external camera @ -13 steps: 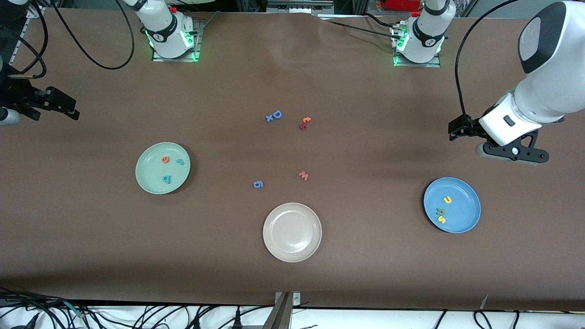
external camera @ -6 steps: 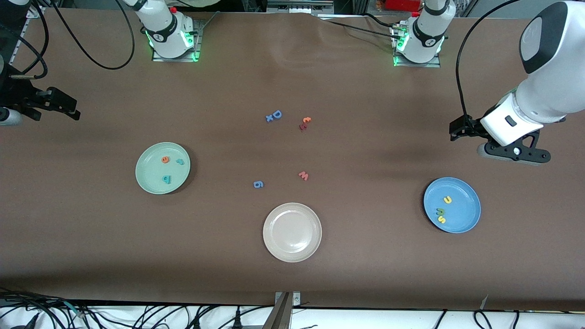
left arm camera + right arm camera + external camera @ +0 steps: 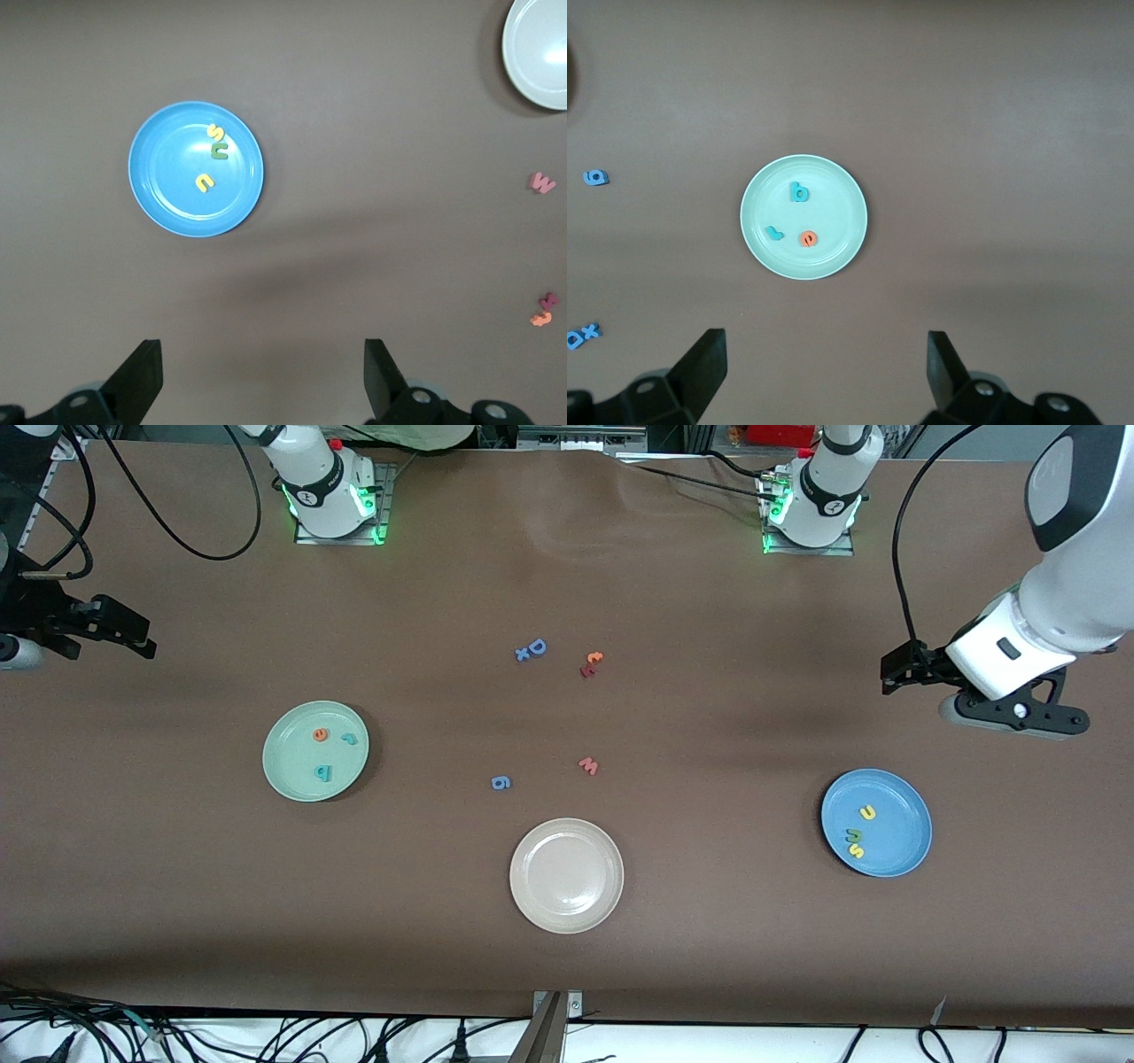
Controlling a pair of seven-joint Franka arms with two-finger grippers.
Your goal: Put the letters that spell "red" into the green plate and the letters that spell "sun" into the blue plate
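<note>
Letters sorted: "red" in green plate, "sun" in blue plate.
Both tools, left and right, gape empty above the desk; nothing left to move.

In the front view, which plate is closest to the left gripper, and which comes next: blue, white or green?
From the left gripper, open above the table:
1. Blue plate, at the left arm's end.
2. White plate, mid-table, nearest the camera.
3. Green plate, at the right arm's end.

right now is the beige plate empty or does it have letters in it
Empty. The beige-white plate shows only its bare inside; the nearest loose letters, the blue g and the pink w, lie on the table apart from it.
</note>
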